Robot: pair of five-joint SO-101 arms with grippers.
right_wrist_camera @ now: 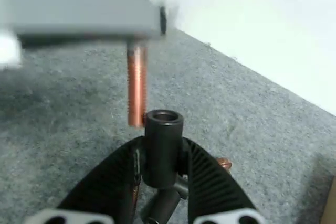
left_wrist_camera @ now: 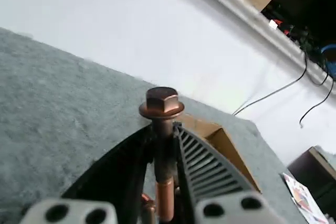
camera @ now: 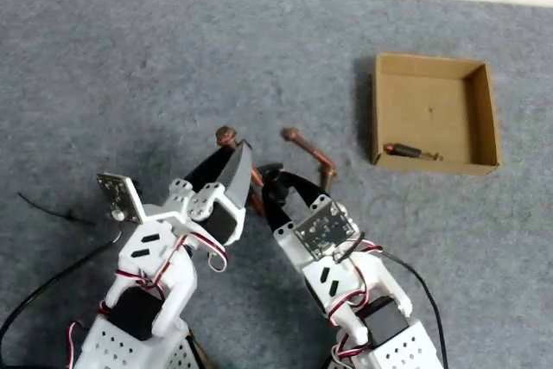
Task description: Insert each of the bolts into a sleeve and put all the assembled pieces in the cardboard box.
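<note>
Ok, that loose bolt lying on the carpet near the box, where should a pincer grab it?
Take the bolt on its shank just below the head, coming from above and squeezing across it. It lies flat and slanted on the carpet, and that grip probably leaves the tip free for insertion.

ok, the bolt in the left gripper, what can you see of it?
The bolt looks like copper-coloured metal, with a hex head on a round flange and a straight shank. The left gripper clamps the shank just under the head, which sticks out past the fingertips. The bolt's free end hangs beside the rim of the dark sleeve held in the right gripper and is not yet inside. Whether the two touch is unclear.
</note>
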